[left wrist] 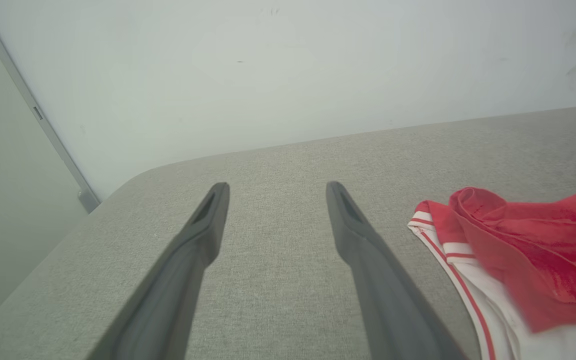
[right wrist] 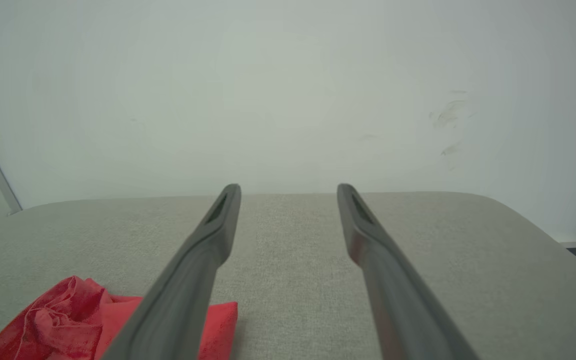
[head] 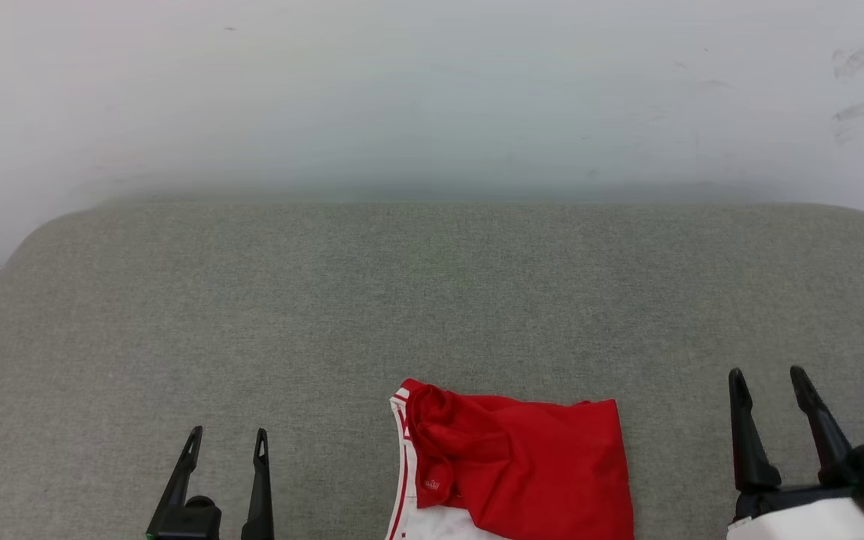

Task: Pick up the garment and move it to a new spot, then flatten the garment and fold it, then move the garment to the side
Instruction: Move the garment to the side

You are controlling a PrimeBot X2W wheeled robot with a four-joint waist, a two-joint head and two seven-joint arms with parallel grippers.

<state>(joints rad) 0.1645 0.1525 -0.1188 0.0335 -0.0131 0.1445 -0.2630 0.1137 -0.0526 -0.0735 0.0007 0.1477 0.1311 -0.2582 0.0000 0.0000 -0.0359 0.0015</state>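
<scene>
Holding our left gripper [head: 227, 435] above the grey woven fabric surface [head: 327, 300], we have its two long dark fingers spread fully apart, and there is nothing between them. Our right gripper [head: 766, 373] is in the same state, wide open and empty. Both point toward the pale white wall [head: 402, 90] behind the surface, and neither touches the cloth.

The red jersey-style T-shirt with white sleeves and red-and-white striped trim [head: 529, 465] lies at the near edge of the surface, between our two grippers, and it runs out of the bottom of the head view. The red cloth is doubled over itself with many wrinkles. The striped trim runs along its left side, and a white part shows beneath it. We cannot see any chest lettering.

We judge that the arms stand one on each side of the garment so that each can reach its own side of it.

This state fits two stages. It may be a loose heap waiting to be lifted and spread, or a rough folded packet already set aside. Its far right edge is rather straight, but the folds are loose, so we cannot decide.
</scene>
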